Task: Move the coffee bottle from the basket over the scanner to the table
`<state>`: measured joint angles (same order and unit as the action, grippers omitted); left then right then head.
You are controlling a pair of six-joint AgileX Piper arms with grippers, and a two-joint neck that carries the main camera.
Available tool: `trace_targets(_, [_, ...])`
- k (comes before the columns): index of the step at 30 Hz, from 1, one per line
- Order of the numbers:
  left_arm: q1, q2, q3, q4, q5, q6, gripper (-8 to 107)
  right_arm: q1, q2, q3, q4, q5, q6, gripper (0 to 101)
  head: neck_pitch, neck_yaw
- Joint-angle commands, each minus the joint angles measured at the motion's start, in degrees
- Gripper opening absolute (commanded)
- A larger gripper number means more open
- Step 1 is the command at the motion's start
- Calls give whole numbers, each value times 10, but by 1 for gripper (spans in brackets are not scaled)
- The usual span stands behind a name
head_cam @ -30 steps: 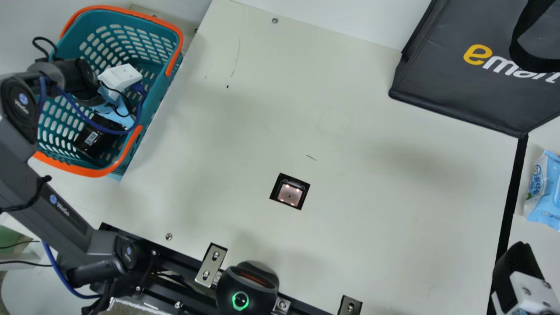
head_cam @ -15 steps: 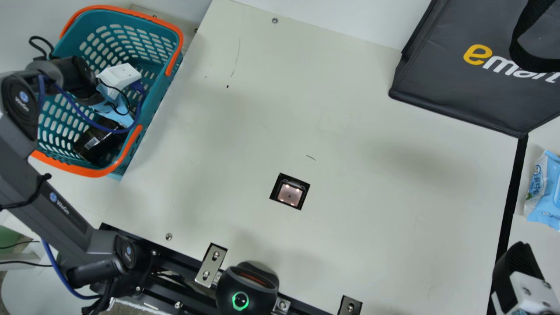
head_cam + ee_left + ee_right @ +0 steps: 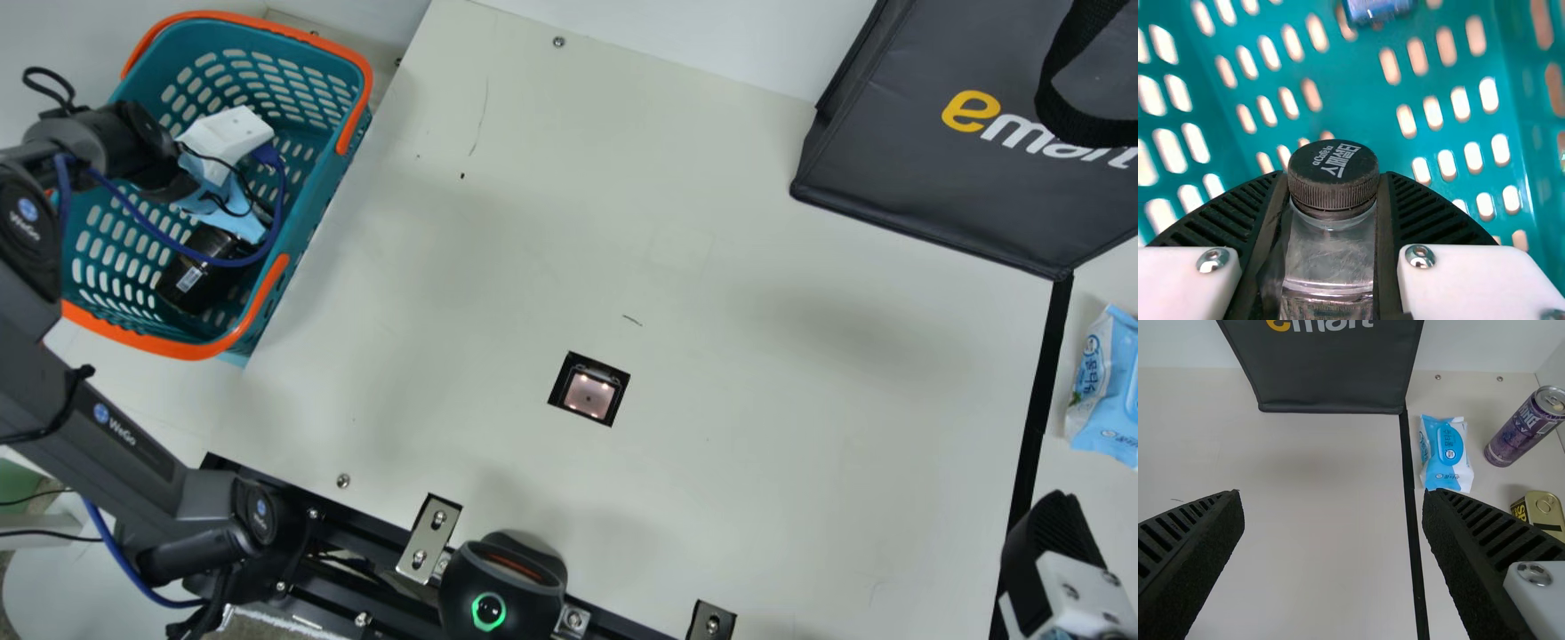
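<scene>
Our left tool [image 3: 227, 138], its tips hidden in the main view, grips the coffee bottle [image 3: 1333, 175] by its neck within the basket [image 3: 317, 218]; a cut-off blue object [image 3: 1378, 8] lies beyond. Our right tool [image 3: 1056, 516] gapes wide, empty.

A dark bag [image 3: 933, 178], packet [image 3: 1446, 453], can [image 3: 1523, 432] and tin [image 3: 1545, 512] sit apart.

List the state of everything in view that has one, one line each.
Coffee bottle: cap on, gripped.
Left claw: shut on the bottle.
Right claw: open, holding nothing.
Basket: open-topped, handles down.
Scanner: lit.
Round black device: green ring lit.
Wipes pack: flap closed.
Tin: closed.
Drink can: opened or not, cannot tell.
</scene>
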<state>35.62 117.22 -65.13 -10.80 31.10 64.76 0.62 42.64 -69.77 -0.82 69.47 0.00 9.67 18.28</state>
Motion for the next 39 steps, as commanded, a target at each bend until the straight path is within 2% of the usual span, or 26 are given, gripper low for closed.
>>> trace_targets(1, [3,-11,0,-24,1,10,-8,0,0,0,0,0,0,95,-17,1])
trace_targets(14, [33,-72,6,-135,18,72,-8,0,0,0,0,0,0,95,-17,1])
trace_targets(25, [62,-103,24,-196,24,90,-8,0,0,0,0,0,0,95,-17,1])
trace_targets(32, [80,-116,39,-214,24,65,-8,0,0,0,0,1,0,95,-17,1])
trace_targets(39, [90,-146,54,-204,13,-26,-8,0,0,0,0,0,0,95,-17,1])
